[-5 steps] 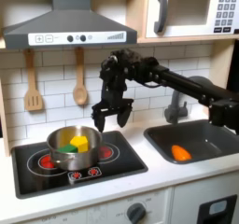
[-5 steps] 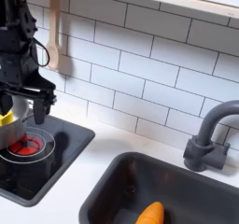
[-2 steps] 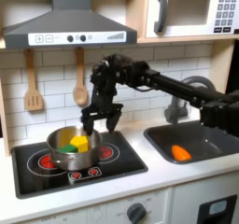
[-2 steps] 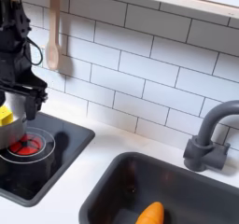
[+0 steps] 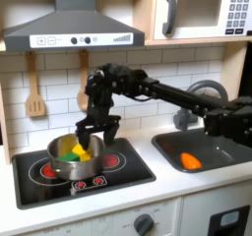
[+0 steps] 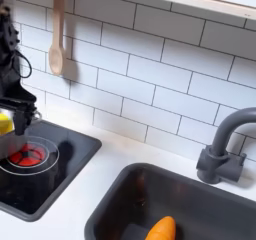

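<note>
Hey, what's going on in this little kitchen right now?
A black robot arm reaches across a toy kitchen and holds its end effector low over the silver pot on the stove. Its fingers look spread, right at the pot's rim. Inside the pot sit a yellow block and a green piece. In the sink to the first exterior view's right lies an orange carrot. Two wooden utensils hang on the tiled wall.
</note>
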Robot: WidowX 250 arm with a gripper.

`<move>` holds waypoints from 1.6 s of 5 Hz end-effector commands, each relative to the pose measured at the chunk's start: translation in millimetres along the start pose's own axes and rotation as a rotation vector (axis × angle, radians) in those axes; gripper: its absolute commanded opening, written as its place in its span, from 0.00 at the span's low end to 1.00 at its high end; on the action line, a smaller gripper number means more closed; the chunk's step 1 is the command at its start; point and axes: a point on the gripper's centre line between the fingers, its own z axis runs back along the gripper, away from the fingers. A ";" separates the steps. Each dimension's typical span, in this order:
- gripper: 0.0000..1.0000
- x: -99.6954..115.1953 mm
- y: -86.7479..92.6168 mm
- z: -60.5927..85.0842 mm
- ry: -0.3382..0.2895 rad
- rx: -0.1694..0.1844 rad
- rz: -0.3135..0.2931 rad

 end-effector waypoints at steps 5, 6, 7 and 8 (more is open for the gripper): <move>1.00 9.5 16.8 -11.9 0.001 0.013 0.034; 1.00 8.5 22.1 -12.3 0.003 0.026 0.059; 1.00 3.9 24.9 -16.4 0.011 0.047 0.072; 1.00 3.0 21.4 -25.3 0.027 0.043 0.067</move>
